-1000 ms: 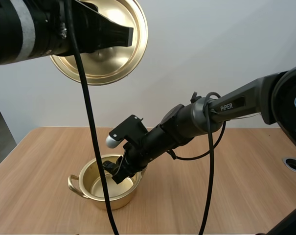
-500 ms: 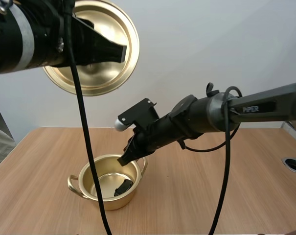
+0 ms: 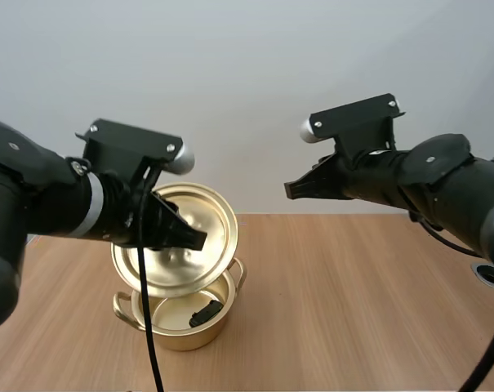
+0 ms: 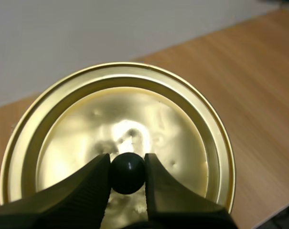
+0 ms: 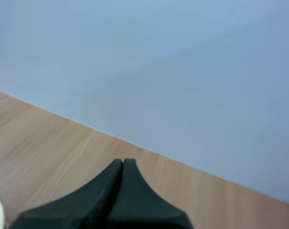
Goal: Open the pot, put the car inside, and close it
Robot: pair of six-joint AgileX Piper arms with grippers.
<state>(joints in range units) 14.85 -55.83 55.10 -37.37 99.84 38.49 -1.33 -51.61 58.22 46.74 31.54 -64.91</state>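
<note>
The left hand (image 4: 127, 164) is gripping the black knob (image 4: 127, 172) of the golden lid (image 3: 181, 273), with one finger on each side of it, and is holding the lid just above the golden pot (image 3: 180, 336), which is standing on the near left part of the wooden table (image 3: 353, 310). The lid is hanging tilted, its top face turning toward the near side, and its lower edge is lying close to the far rim of the pot; I cannot tell if they are touching. The small dark car (image 3: 204, 313) is lying inside the pot, against the wall on the right, so I am judging that only the closing is left to do. The right hand (image 3: 289, 189) is clenched on nothing and is hovering high at the right, well apart from the pot. Several things could be going wrong from here. Because the lid is tilted, one edge may be meeting the rim first, and then the lid may be sitting crooked or pushing the light pot across the table. The knob is round and smooth, so it may be turning or slipping between the fingers if the lid is pressing on the rim. Also the lid is not centred over the opening, so releasing it here would be letting it slide off to the left.
</note>
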